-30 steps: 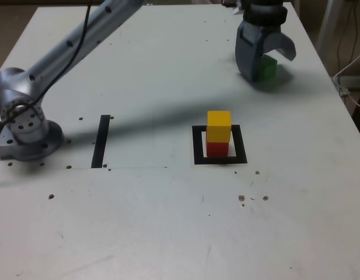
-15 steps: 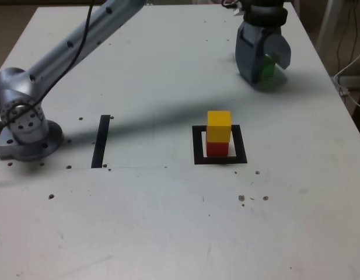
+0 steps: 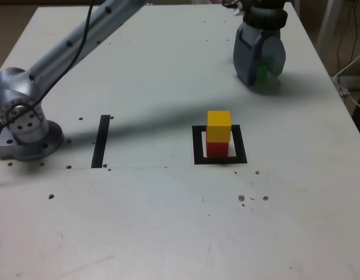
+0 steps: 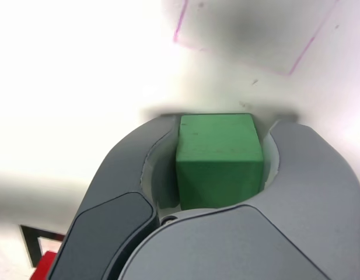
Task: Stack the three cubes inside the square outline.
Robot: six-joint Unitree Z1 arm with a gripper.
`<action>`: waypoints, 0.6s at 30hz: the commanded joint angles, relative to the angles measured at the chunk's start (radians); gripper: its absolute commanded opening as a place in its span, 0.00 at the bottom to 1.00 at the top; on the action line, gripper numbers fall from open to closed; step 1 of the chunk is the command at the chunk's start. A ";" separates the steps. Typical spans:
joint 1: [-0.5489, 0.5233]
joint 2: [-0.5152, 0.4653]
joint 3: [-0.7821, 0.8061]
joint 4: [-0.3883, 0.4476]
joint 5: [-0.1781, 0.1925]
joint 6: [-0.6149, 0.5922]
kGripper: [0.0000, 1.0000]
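Jaws hugging smooth green cube (image 4: 219,156), curved grey gripper (image 3: 260,74)

Robotics lab: arm base (image 3: 25,125) bolted to tape-marked white table (image 3: 168,221).

Gripper (image 3: 260,70) now around green cube (image 3: 262,71)

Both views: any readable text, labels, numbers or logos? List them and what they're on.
None. The green cube, yellow cube, red cube, tool and table are blank. The black tape strip and square outline are plain markings, not writing.
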 commanded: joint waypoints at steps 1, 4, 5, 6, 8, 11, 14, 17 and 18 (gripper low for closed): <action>-0.012 -0.042 0.027 0.033 0.008 0.009 0.31; -0.028 -0.095 0.085 0.033 0.014 0.027 0.31; -0.033 -0.111 0.103 0.033 0.015 0.034 0.31; -0.038 -0.128 0.122 0.033 0.015 0.041 0.31; -0.048 -0.162 0.161 0.033 0.012 0.057 0.31; -0.066 -0.216 0.224 0.032 0.004 0.079 0.31; -0.091 -0.278 0.294 0.031 -0.002 0.093 0.31; -0.120 -0.339 0.361 0.028 -0.008 0.096 0.31; -0.133 -0.365 0.389 0.025 -0.013 0.096 0.31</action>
